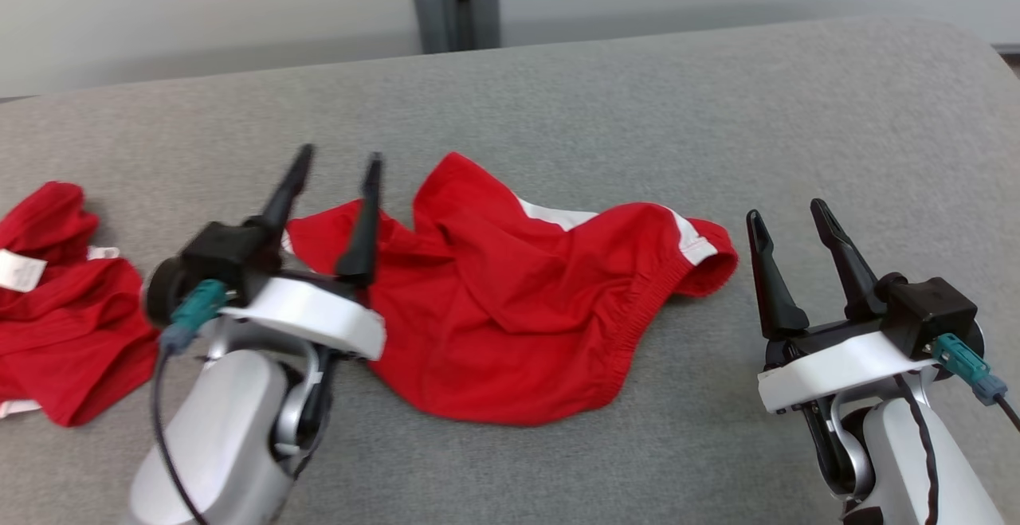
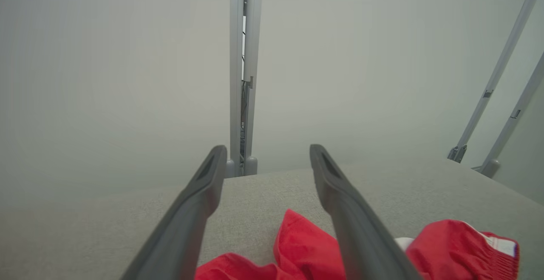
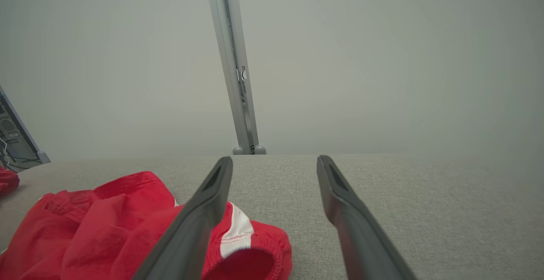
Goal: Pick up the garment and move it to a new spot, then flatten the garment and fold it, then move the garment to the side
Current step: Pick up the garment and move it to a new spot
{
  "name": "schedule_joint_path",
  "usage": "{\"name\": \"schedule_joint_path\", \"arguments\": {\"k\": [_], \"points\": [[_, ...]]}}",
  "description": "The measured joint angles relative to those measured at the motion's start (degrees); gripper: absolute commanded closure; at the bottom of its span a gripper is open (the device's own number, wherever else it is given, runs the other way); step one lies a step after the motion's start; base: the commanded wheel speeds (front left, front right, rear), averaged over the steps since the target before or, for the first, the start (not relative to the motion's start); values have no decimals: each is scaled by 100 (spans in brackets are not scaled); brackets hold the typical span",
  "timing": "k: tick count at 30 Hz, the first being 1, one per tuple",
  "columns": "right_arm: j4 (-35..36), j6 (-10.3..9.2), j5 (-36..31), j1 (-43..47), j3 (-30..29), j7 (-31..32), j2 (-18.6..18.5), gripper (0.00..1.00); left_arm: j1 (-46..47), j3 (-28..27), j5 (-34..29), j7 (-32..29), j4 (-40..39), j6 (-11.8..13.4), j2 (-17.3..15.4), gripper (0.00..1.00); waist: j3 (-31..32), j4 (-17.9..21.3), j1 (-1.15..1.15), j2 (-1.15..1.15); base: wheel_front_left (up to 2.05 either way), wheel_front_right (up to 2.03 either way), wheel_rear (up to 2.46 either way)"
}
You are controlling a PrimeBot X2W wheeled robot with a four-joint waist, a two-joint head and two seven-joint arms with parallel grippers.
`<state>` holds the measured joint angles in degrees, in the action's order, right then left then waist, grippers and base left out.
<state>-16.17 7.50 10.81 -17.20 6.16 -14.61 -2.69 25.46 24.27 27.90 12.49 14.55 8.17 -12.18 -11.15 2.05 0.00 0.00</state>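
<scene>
Garment [image 1: 510, 310] lying crumpled mid grey table [image 1: 717, 111]. Left gripper [image 1: 339, 153] hovering over its left edge, fingers spread. Right gripper [image 1: 786, 210] hovering just right of it, also spread. Fabric looking light, soft, limp; elastic waistband [image 1: 652, 310] seeming best pinching spot.

Red garment [image 1: 510, 310] partly hidden behind left tool [image 1: 339, 153], second red cloth [image 1: 64, 334] cut off at left edge

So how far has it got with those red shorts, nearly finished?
Nothing looks finished. The red shorts lie crumpled on the grey table, neither flat nor folded. Nothing is in hand: the left gripper stands open by their left end, the right gripper open off their right. Left: flatten, fold, move aside.
</scene>
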Motion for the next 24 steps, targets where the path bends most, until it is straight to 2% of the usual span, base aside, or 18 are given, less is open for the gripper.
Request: {"name": "schedule_joint_path", "arguments": {"k": [10, 24], "points": [[53, 0, -36, 196, -3, 107, -1, 0, -821, -638, 202, 134, -446, 152, -689, 0, 332, -331, 0, 0, 0, 0, 0], [307, 0, -32, 892, -132, 300, -2, 0, -1913, -477, 172, -165, -1214, 428, -928, 0, 829, -265, 0, 0, 0, 0, 0]]}}
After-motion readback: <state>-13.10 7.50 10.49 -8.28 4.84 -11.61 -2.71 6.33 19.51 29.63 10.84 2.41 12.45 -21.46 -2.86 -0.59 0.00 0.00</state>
